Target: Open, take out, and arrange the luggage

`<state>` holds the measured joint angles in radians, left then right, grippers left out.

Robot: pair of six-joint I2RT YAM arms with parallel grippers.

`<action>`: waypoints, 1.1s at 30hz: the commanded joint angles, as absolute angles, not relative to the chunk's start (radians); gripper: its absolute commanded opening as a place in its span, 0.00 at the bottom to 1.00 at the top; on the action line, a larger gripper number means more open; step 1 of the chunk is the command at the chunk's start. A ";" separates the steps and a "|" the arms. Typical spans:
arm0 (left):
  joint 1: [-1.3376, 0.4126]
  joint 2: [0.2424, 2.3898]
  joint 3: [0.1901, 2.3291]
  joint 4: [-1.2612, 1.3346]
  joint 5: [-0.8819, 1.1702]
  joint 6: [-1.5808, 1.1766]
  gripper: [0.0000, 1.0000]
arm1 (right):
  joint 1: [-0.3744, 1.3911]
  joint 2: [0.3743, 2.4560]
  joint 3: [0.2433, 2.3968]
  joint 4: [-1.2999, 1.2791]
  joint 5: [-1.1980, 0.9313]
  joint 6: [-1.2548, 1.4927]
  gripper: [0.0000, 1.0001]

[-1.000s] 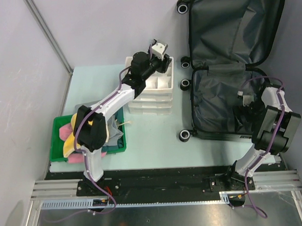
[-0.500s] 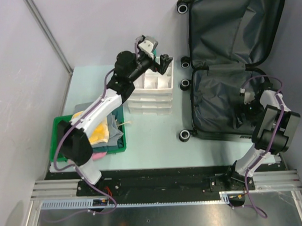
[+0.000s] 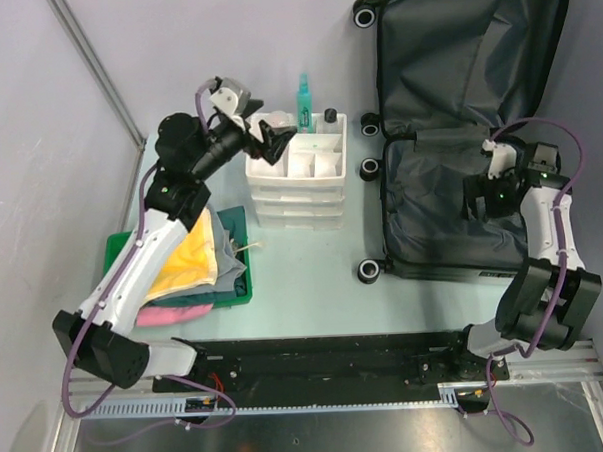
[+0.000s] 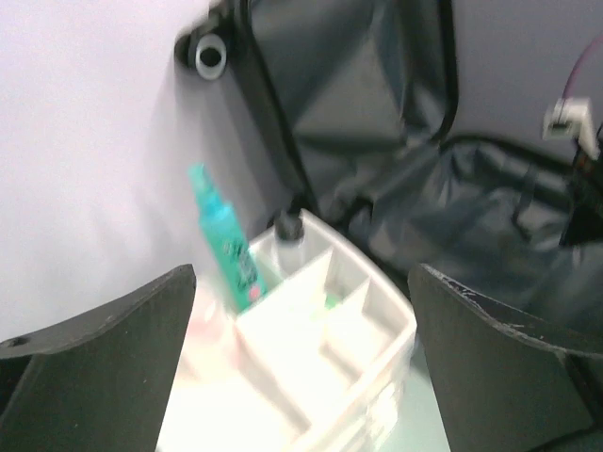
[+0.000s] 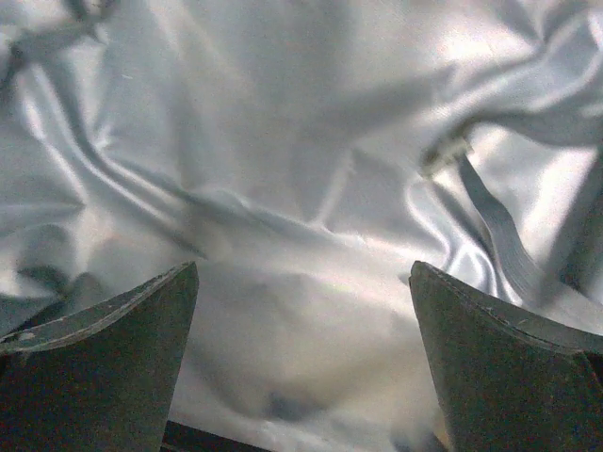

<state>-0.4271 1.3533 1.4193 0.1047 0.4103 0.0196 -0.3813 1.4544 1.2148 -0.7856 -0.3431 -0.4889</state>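
Left pincer [image 3: 274, 139] just swung back from white drawer box [image 3: 298, 191], jaws spread, empty. Teal spray bottle [image 3: 303, 94] now stands in back compartment, so probably one item placed. Right pincer [image 3: 476, 195] also spread, moved further in over lining of suitcase [image 3: 454, 49], which lies open at far right.

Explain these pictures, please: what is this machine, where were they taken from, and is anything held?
Two robot arms are bolted to a table. One picture looks down from above; the other two come from a camera on each wrist, the dark wedges being that tool's fingers. The left tool, open, points at a white drawer box with a teal spray bottle in it. The right tool, open, faces the grey lining of the opened luggage. A green tray holds coloured cloths. Nothing is held.
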 commanded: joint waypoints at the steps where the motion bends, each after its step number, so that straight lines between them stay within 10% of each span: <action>1: -0.396 1.266 1.342 -0.148 0.546 0.203 1.00 | -0.272 1.413 1.261 -0.782 -0.413 -0.474 1.00; 13: -0.400 1.425 1.439 -0.453 0.520 0.730 0.90 | -0.146 1.404 1.324 -0.844 -0.387 -0.457 1.00; 23: -0.429 1.580 1.559 -0.407 0.367 0.024 0.66 | -0.155 1.420 1.344 -0.836 -0.374 -0.414 1.00; 33: -0.503 1.661 1.566 -0.321 0.002 -0.064 0.47 | -0.167 1.442 1.348 -0.828 -0.351 -0.387 1.00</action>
<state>-0.4782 1.6127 1.5333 -0.3710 0.1761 0.0597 -0.1616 1.4334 1.3048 -0.8429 -0.3695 -0.4107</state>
